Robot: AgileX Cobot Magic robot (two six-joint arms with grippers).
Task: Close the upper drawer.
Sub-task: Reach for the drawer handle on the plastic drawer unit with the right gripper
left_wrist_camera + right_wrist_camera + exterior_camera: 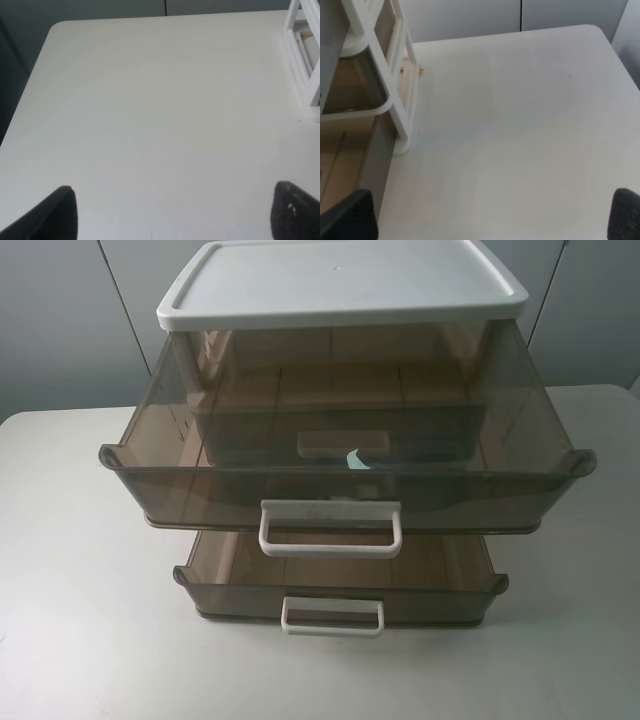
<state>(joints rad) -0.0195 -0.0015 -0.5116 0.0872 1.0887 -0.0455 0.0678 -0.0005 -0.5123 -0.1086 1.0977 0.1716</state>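
Observation:
The upper drawer (pixel 340 430) is the tallest smoky brown drawer. It is pulled far out of the white-topped cabinet (pixel 340 285), and its wide white loop handle (pixel 330 530) faces the camera. Neither gripper shows in the exterior high view. My left gripper (pixel 175 215) is open over bare table, with the cabinet frame (pixel 305 55) off to one side. My right gripper (pixel 485 220) is open over the table beside the cabinet frame (pixel 402 85). A brown drawer corner (pixel 360 80) shows next to that frame. Both grippers are empty.
A shallower brown drawer (pixel 340 580) with a white handle (pixel 332 615) sticks out below the upper one. A short drawer handle (pixel 343 443) and a small teal thing (pixel 358 460) show through the brown plastic. The white table (pixel 80 620) spreads around the cabinet.

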